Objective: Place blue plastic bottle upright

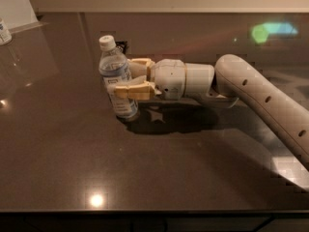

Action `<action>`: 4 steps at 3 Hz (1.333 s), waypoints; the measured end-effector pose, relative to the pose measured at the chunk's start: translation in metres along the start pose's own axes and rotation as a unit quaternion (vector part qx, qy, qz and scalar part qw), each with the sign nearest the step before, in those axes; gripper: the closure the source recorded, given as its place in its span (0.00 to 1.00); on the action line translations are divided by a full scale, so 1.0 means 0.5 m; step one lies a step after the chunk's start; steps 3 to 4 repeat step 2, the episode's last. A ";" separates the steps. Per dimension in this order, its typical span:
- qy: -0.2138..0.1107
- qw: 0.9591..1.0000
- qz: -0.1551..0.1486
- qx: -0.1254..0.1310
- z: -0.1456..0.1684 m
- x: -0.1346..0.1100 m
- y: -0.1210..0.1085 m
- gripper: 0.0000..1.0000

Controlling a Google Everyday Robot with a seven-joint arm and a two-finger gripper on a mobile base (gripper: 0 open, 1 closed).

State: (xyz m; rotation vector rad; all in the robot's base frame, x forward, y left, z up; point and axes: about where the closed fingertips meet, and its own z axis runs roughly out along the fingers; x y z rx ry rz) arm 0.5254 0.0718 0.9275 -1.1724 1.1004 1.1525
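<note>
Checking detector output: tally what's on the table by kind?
blue plastic bottle: 1, being released mid-body by the claw, left of table centre
labelled container, cut off at left edge: 1
small dark item behind the bottle: 1
Total: 3
</note>
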 end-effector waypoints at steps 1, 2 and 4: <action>0.000 1.000 0.000 -0.002 0.004 -0.001 0.002 0.00; 0.000 1.000 0.000 -0.002 0.004 -0.001 0.002 0.00; 0.000 1.000 0.000 -0.002 0.004 -0.001 0.002 0.00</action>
